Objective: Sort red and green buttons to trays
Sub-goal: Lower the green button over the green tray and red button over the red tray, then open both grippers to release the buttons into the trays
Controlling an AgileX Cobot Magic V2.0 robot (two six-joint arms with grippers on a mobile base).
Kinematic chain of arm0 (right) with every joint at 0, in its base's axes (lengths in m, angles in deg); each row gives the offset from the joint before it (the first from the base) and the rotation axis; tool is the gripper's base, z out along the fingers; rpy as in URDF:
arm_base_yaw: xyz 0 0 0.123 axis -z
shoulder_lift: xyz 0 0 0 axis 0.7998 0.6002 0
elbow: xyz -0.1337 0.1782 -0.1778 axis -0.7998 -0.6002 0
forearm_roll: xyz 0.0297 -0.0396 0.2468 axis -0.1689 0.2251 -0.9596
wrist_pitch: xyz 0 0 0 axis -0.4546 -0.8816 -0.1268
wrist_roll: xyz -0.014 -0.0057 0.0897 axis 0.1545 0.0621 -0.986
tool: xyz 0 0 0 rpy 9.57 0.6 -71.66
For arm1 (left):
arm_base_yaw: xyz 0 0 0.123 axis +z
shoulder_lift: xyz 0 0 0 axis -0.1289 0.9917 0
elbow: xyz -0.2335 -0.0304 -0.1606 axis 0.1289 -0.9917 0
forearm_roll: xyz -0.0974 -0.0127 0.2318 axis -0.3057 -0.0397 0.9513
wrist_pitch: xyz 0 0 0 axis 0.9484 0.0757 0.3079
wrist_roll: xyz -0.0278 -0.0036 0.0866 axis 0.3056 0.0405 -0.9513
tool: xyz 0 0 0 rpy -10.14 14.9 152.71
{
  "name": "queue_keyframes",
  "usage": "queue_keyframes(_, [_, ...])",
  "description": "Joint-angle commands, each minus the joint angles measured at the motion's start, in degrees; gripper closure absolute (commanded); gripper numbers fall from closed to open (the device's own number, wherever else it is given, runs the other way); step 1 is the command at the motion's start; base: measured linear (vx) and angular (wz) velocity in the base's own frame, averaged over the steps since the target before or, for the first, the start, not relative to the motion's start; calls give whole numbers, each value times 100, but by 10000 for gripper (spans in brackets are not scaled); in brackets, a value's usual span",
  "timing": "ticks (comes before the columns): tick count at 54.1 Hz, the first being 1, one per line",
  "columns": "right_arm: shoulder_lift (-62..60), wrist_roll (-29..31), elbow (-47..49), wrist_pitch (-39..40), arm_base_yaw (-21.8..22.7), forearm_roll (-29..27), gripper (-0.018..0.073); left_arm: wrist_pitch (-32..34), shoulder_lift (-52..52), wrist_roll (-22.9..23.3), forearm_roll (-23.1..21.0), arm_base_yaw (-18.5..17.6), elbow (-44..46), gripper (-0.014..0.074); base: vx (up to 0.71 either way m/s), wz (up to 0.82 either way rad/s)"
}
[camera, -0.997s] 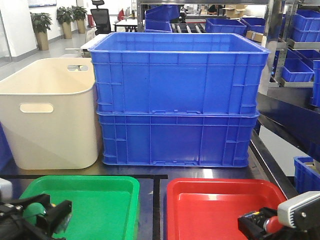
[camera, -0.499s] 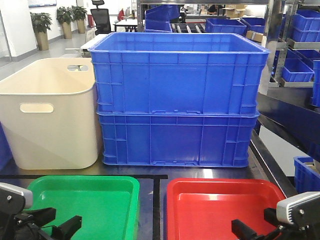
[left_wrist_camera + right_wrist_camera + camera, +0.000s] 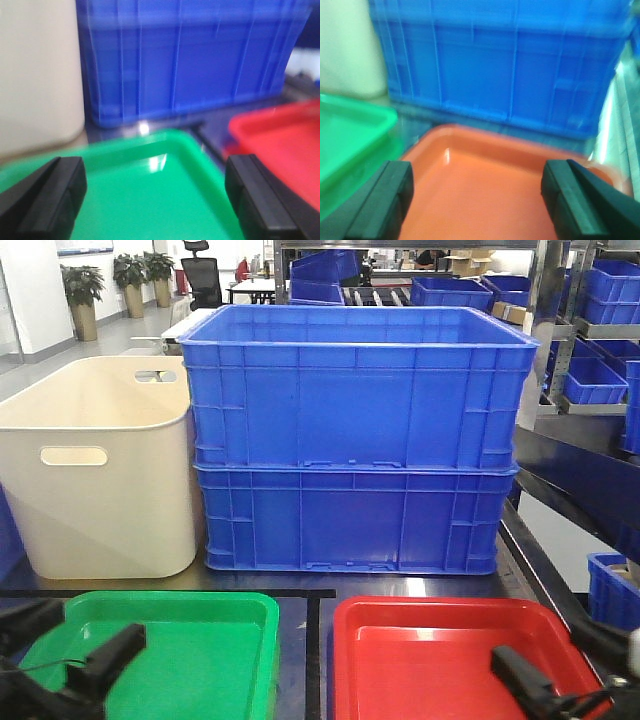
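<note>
Green tray: we saw it in the lower left of the front view, on the dark table; in the left wrist view it filled the lower middle of the frame.
Red tray: it lay in the lower right of the front view, just beside the green one with a narrow dark strip between them; it filled the lower middle of the right wrist view.
Left gripper: its jaws stood spread wide, holding nothing. The two black fingers sat at the lower corners of the left wrist view, and the green tray's floor and far rim showed in the gap between them. We could not tell how far above the tray it hung.
Right gripper: its jaws were also parted wide and empty. Its fingers framed the red tray's floor, with the far rim above the gap.
Buttons: we saw none in either tray or between either pair of jaws; both wrist views were blurred.
Blue crates: two were stacked in the middle of the front view, behind both trays.
Cream tub: it stood at the middle left, touching or nearly touching the crates.
</note>
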Motion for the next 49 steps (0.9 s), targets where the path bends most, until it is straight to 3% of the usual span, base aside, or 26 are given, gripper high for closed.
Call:
queue_keyframes(1, [-617,-15,198,-191,-4,-38,6,86,-654,38,-47,-50,185,-18,0,0])
queue_keyframes(11, [-1512,45,185,-947,-4,50,7,-648,-1909,38,-51,-50,185,59,0,0])
queue_keyframes(21, [-1608,40,185,-939,-4,71,7,-655,-2564,38,-51,-50,185,115,0,0])
queue_keyframes(49, [-1608,40,185,-935,-4,71,7,-673,-2686,20,-51,-50,164,188,0,0])
